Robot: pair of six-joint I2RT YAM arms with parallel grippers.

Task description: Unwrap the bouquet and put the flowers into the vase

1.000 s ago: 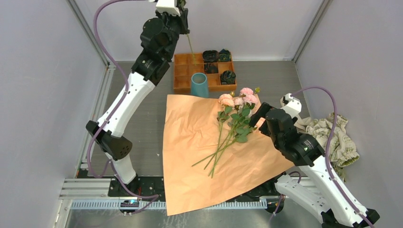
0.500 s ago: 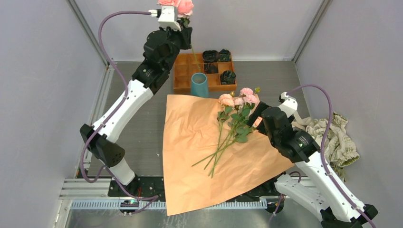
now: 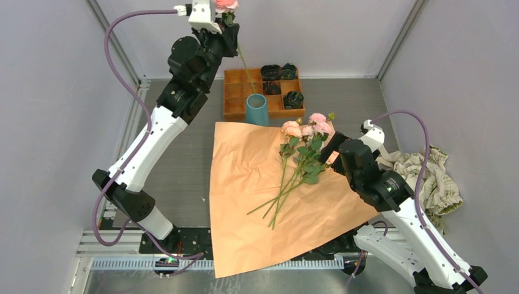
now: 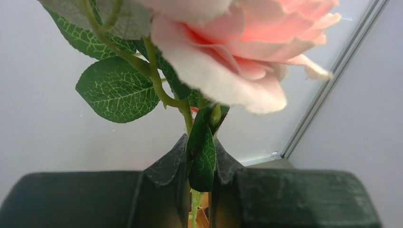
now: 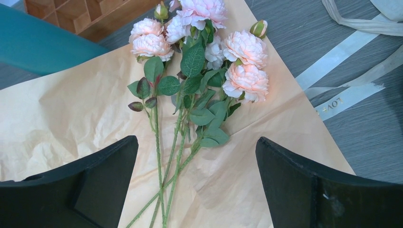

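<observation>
The vase [image 3: 257, 109] stands upright with nothing clearly inside it yet; straight above it one rose [image 4: 237, 42] hangs by its thin stem [image 3: 246, 70], bloom uppermost. The left gripper [image 4: 199, 156] is clamped on that stem just under the bloom, a leaf caught between its fingers. The stem's lower end reaches down to about the vase's rim; whether the tip has entered the mouth I cannot tell.

Just in front of the vase the paper [image 3: 245, 202] lies spread flat; the unwrapping looks done. On it, in front and to the right of the vase, lie the other flowers [image 3: 300, 156], blooms towards the vase and stems fanned away from it. The right gripper [image 5: 196, 142] hovers over them with jaws wide apart, holding nothing. By my reckoning this is the first stem going in, and all the others are left to move.

Behind the vase and touching it sits the tray [image 3: 235, 92], with dark lumps [image 3: 271, 72] in its right compartments. Far to the right of the vase lie a loose ribbon [image 5: 347, 52] and a crumpled wad [image 3: 428, 177].

The held bloom is cut by the top edge of the overhead view; the lying stems overlap too much to count.
</observation>
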